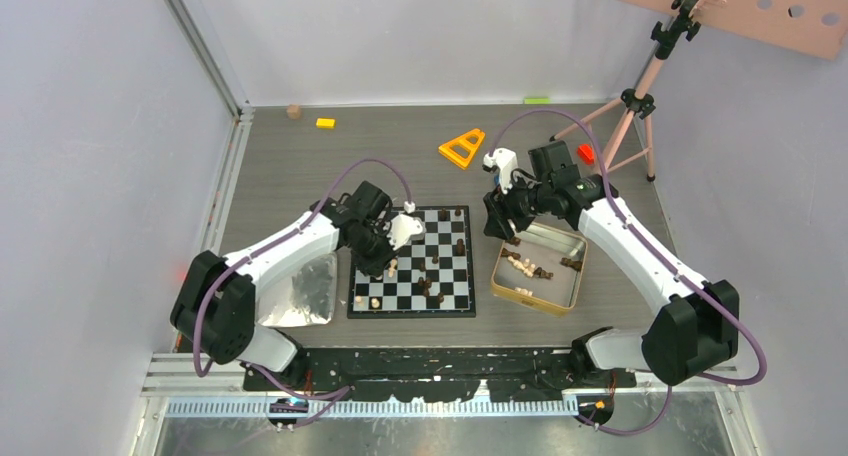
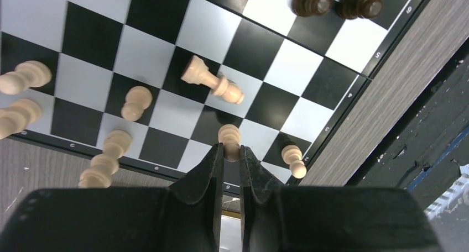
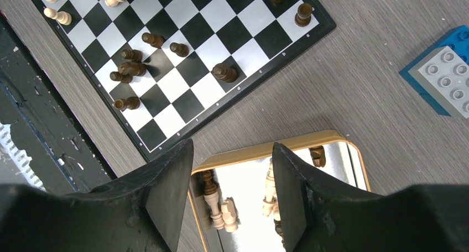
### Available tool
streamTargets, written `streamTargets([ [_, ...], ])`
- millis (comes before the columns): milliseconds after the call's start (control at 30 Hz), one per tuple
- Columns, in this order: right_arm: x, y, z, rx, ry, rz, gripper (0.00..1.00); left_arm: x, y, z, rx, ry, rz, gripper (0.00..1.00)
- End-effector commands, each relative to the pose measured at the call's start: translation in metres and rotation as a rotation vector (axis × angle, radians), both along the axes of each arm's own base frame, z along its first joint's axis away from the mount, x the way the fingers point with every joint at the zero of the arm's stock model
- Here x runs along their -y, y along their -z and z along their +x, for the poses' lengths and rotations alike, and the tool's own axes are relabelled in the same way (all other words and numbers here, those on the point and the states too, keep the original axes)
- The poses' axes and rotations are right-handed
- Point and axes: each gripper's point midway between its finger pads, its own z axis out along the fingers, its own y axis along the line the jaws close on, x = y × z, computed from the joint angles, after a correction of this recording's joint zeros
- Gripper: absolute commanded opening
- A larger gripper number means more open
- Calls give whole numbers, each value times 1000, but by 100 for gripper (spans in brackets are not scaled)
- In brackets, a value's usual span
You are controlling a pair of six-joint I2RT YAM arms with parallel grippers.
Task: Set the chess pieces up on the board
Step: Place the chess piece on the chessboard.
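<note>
- While the left gripper (image 2: 231,151) hangs low over the board (image 2: 149,20), close to that board's left border, its jaws are clenched on a tan pawn (image 2: 229,137). They pinch it high up, so only the round head shows above the black fingers.
- Whether the pawn's foot touches the board cannot be told from the wrist view.
- One toppled tan piece (image 2: 213,80) lies on its side just further in from the board's left border than the held pawn.
- Other tan pieces (image 2: 136,101) stand in a loose row along the same left side of the board.
- Several dark pieces (image 3: 133,69) occupy the board's right half. A small cluster sits by the near right corner, and single ones are scattered toward the far edge.
- Off the board, just past its right edge, the right gripper (image 3: 231,147) hovers with its jaws released wide and nothing between them.
- Beneath that gripper a gold-rimmed tin (image 3: 260,147) sits just beside the board's right edge. It holds loose pieces (image 3: 221,213), both tan and dark, lying on its shiny bottom.
- On the table to the right of the board, well apart from it, rests a blue brick (image 3: 442,69).
- Just beside the board's left edge lies a silver tray (image 1: 300,291), partly under the left arm.
</note>
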Motion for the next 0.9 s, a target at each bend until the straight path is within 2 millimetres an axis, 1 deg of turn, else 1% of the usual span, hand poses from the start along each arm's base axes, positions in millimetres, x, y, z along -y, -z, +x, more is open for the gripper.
streamTargets([
  [0, -3, -2, 5, 32, -18, 14, 60, -2, 5, -11, -1, 58, 27, 0],
  [367, -2, 4, 4, 11, -28, 5, 60, -5, 4, -26, 7, 92, 32, 0],
  [867, -1, 5, 4, 4, -27, -3, 60, -5, 11, -31, -13, 107, 46, 0],
])
